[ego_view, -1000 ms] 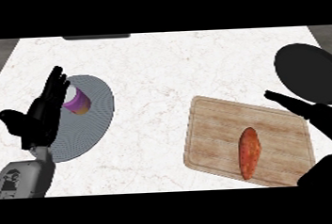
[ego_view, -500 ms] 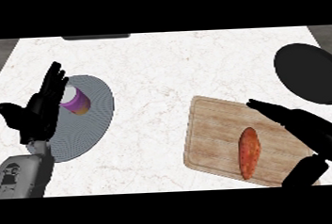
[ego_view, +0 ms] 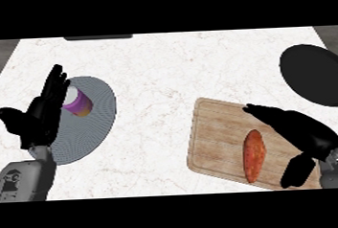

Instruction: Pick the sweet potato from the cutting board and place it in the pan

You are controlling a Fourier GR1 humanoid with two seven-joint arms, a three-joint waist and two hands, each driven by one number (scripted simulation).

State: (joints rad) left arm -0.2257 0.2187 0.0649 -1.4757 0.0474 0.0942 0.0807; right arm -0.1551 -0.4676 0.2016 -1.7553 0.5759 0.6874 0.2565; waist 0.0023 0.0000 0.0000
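On the counter, head view:
Landmark: a wooden cutting board (ego_view: 218, 133) was seen lying on the white marbled counter (ego_view: 170, 72), toward the lower right of the view, turned slightly askew.
Sweet potato: an orange sweet potato (ego_view: 254, 155) was found lying lengthwise on the cutting board's right half, its long axis running roughly up and down the view, nearer the board's lower edge.
Right hand: the right hand (ego_view: 303, 131) was held over the cutting board's right edge, just beside the sweet potato on its right. Its fingers were stretched out straight toward the board's upper part, and the thumb was spread downward over the board's lower right part. Nothing was held; whether the sweet potato was touched could not be told.
Pan: a black pan (ego_view: 315, 74) was placed above and to the right of the cutting board, apart from it, partly cut off by the view's right edge.
Plate: a grey plate (ego_view: 95, 128) was set well to the left of the cutting board.
Cup: a purple and white cup (ego_view: 76, 102) was seen on the plate's upper part, lying tilted.
Left hand: the left hand (ego_view: 41, 116) was shown resting far left of the cutting board, over the plate's left rim, fingers straight and pointed up, thumb spread out to the left, holding nothing.
Dark object: a dark object (ego_view: 97, 37) was partly shown at the counter's far edge, above and left of the cutting board.
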